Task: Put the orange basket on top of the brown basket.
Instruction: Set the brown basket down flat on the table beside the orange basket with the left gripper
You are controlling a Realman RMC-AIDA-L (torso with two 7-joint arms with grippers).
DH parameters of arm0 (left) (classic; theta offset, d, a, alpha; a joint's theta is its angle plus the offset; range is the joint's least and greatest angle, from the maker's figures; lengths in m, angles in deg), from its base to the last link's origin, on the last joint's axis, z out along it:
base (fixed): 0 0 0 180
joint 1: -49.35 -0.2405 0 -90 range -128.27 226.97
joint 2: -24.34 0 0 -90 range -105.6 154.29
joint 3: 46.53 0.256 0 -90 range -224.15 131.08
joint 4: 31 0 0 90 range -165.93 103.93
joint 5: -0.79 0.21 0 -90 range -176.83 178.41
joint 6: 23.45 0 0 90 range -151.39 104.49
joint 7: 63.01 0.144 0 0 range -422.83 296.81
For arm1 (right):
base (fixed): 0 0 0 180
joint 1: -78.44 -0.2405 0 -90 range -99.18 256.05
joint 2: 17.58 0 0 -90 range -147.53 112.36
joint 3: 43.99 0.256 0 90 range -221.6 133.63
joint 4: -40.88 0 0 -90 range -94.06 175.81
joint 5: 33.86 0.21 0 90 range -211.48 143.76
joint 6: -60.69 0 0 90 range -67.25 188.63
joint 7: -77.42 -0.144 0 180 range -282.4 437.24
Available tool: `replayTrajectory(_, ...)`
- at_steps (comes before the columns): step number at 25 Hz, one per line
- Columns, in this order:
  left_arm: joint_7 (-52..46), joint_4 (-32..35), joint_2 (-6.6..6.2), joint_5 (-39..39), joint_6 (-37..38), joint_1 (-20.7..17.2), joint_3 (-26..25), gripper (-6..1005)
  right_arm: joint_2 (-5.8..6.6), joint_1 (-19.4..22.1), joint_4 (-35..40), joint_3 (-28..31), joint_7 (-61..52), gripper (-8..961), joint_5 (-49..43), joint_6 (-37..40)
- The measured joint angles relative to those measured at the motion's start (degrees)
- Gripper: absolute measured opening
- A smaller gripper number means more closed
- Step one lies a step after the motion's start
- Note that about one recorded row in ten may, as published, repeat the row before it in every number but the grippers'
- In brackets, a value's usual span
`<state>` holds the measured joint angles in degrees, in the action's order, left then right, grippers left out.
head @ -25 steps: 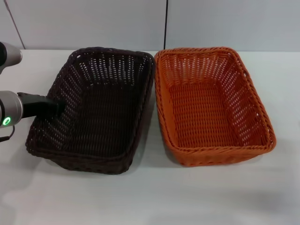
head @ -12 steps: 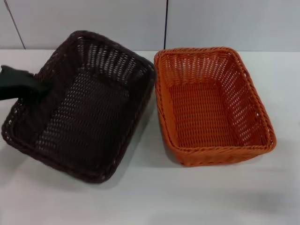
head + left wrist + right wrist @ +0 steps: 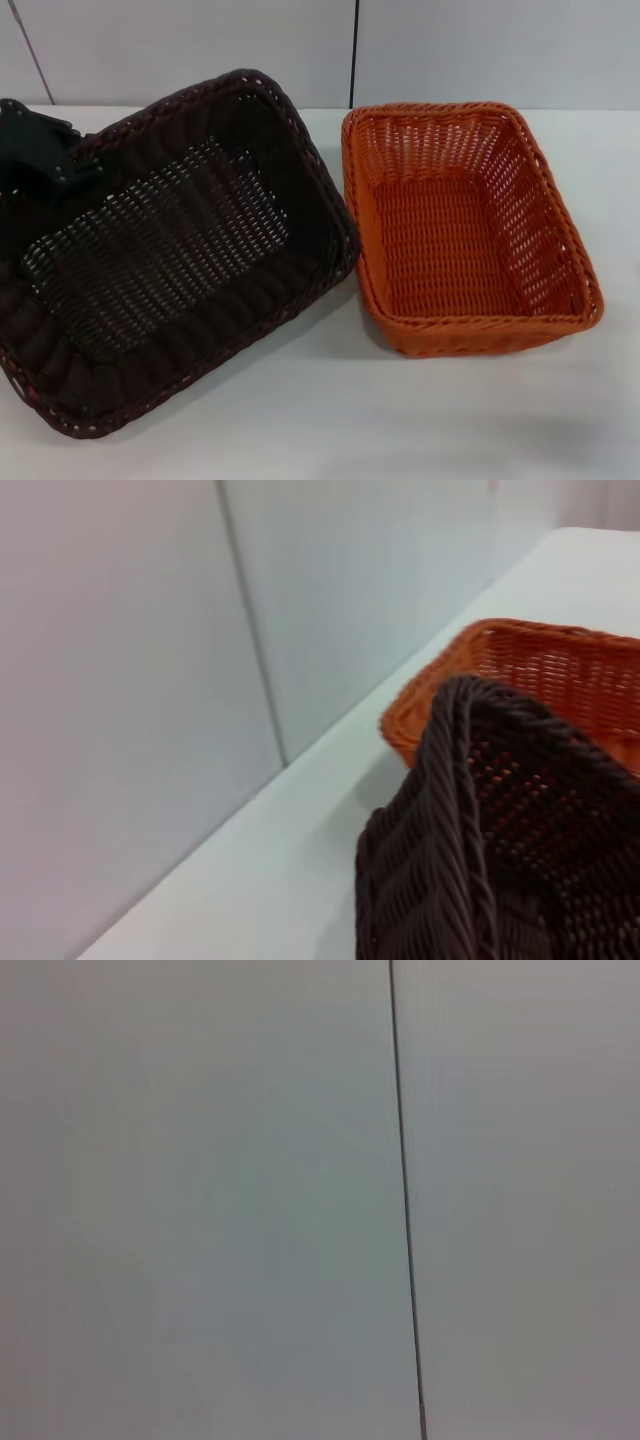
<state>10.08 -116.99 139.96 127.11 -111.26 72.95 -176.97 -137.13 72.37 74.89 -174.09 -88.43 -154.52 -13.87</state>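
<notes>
On the white table [image 3: 420,420], beside the orange basket [image 3: 465,225], left claw [image 3: 40,160] grips the tilted brown basket [image 3: 170,250].

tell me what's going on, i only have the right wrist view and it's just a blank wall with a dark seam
Observer: The left end effector is at the far left rim of the brown basket and has it lifted and tilted, in the head view.
Operator: where's the orange one
Observer: The orange basket sits flat on the white table, to the right of the brown one.
Operator: are the two touching
Observer: In the head view the brown basket's right corner is against or just over the orange basket's left rim; I cannot tell which. The left wrist view shows the brown rim in front of the orange one.
Operator: and my right arm
Observer: It appears in no view.
</notes>
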Motion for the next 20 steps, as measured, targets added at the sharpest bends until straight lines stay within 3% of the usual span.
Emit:
replayTrajectory(2, 2.3, 2.3, -1.26, -0.2, -2.7, 1.8, -0.9, 218, -0.05, 0.3, 0.1, -0.4, 0.0, 824, 0.0, -0.6)
replayTrajectory(6, 4.3, 4.8, -2.08, 0.0, -4.0, 3.4, -0.7, 213, -0.08, 1.2, 0.5, -1.0, 0.0, 824, 0.0, -1.3)
replayTrajectory(16, 9.6, 9.0, -0.9, 1.9, -3.4, 7.4, 1.3, 212, -0.04, 1.6, 0.6, -1.5, 0.0, 823, -0.2, -1.9)
replayTrajectory(20, 12.5, 11.5, 0.18, 2.1, -2.1, 8.8, 3.9, 213, 0.03, 1.4, 0.5, -1.7, 0.1, 823, -0.1, -1.9)
